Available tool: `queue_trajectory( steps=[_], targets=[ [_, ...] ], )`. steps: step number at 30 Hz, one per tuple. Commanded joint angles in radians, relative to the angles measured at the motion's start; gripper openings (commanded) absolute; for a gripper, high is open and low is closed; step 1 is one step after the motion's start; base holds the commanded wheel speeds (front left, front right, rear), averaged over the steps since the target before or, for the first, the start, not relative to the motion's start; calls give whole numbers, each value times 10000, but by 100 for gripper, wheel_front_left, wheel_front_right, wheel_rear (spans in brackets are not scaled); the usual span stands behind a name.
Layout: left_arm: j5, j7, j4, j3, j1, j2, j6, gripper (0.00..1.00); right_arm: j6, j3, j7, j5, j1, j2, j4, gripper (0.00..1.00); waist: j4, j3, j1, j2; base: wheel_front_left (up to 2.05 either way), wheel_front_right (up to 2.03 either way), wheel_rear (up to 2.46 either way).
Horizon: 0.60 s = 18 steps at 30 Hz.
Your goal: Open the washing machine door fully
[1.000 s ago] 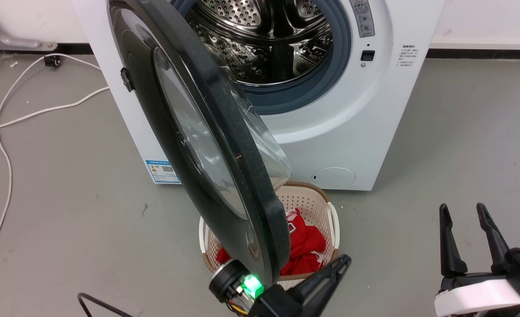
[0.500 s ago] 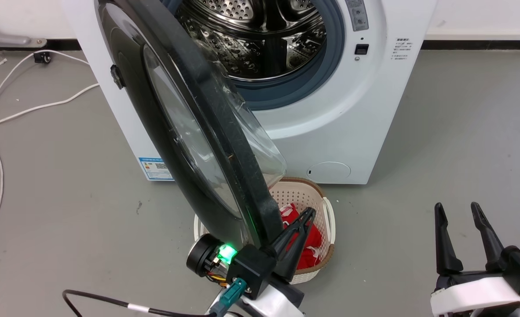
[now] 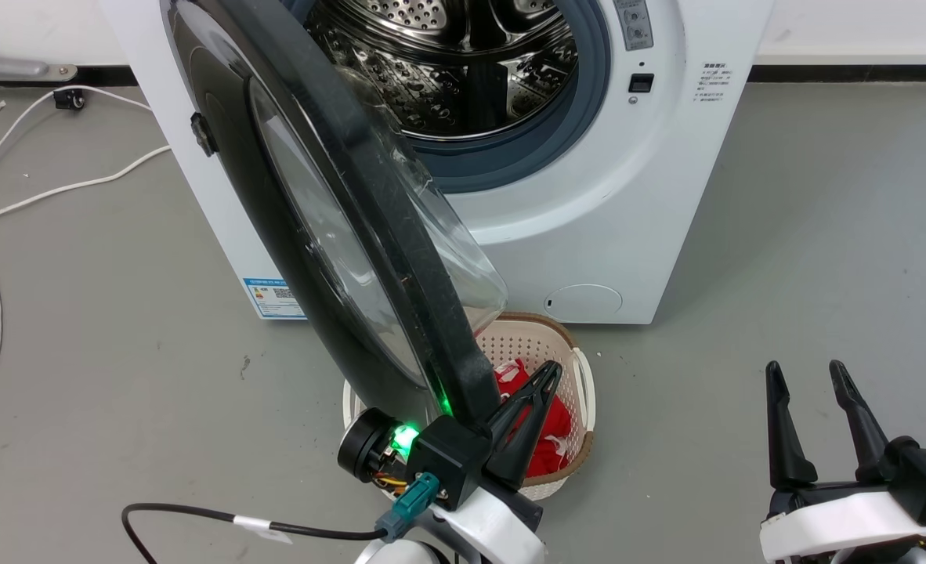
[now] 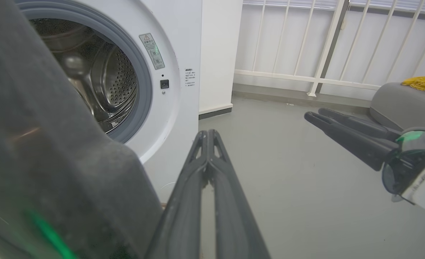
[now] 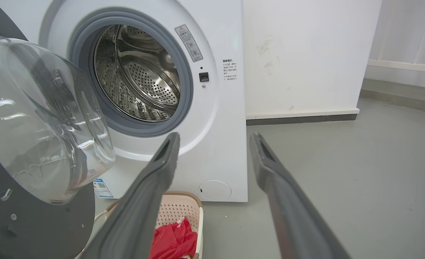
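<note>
The washing machine door (image 3: 298, 235) runs off the head view's top edge and hides the left of the steel drum (image 3: 432, 47) and much of the laundry basket (image 3: 533, 345). In the left wrist view its rim is a blurred grey mass. The print on the blue sticker (image 3: 273, 296) is too small to read

Red clothes (image 3: 563, 431) in laundry basket (image 3: 529, 345)

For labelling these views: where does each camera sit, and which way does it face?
Head view: on the head, looking down at the washing machine door; left fingers and right fingers below.
Left wrist view: on that wrist, facing the drum; shut left fingers, right fingers.
Right wrist view: on that wrist, facing the drum; open right fingers.
Shared: all show door and drum.
</note>
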<state>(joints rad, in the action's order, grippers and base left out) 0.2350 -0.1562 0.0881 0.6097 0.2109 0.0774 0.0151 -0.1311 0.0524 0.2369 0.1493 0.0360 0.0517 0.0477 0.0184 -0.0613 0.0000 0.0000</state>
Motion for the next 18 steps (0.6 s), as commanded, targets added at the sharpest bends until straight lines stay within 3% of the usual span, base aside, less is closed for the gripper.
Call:
queue_trajectory(
  steps=[1,18],
  targets=[
    [43,12,91,-133,44,123,106,0,7,-1,-7,41,-129,-29,37,100,8,0,0,0,0,0,0],
    [39,-152,-1093,-300,-1472,748,882,0,7,-9,-4,301,102,-29,127,100,556,188,0,0,0,0,0]
  ],
)
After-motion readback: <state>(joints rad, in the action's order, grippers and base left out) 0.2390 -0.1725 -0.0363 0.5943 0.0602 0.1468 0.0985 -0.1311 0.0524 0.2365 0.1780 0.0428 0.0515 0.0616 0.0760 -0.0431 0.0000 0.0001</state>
